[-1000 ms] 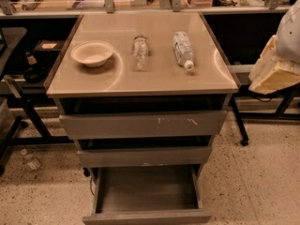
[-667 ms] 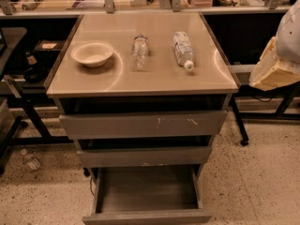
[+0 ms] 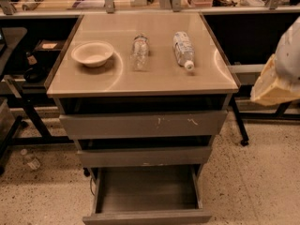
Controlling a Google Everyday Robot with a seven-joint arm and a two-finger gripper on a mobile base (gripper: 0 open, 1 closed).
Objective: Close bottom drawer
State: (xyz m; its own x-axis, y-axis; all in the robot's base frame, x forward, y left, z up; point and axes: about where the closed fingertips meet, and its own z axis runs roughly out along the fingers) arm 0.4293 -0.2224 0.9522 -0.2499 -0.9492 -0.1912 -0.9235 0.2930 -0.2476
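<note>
The bottom drawer (image 3: pixel 146 216) stands pulled far out at the foot of the grey cabinet, its shallow grey box (image 3: pixel 148 189) empty and open to view. Above it the mid-width drawer (image 3: pixel 144 156) and the widest drawer with white scratches (image 3: pixel 143 124) are each pulled out a little. A pale, rounded part of my arm (image 3: pixel 277 74) shows at the right edge, level with the cabinet top and well away from the drawers. The gripper itself is in view just below it.
On the cabinet top (image 3: pixel 154 74) lie a white bowl (image 3: pixel 92 54), a clear bottle (image 3: pixel 139 51) and a labelled bottle (image 3: pixel 183 49). Dark tables with metal legs (image 3: pixel 28 116) flank the cabinet. A small bottle (image 3: pixel 31 159) lies on the speckled floor at left.
</note>
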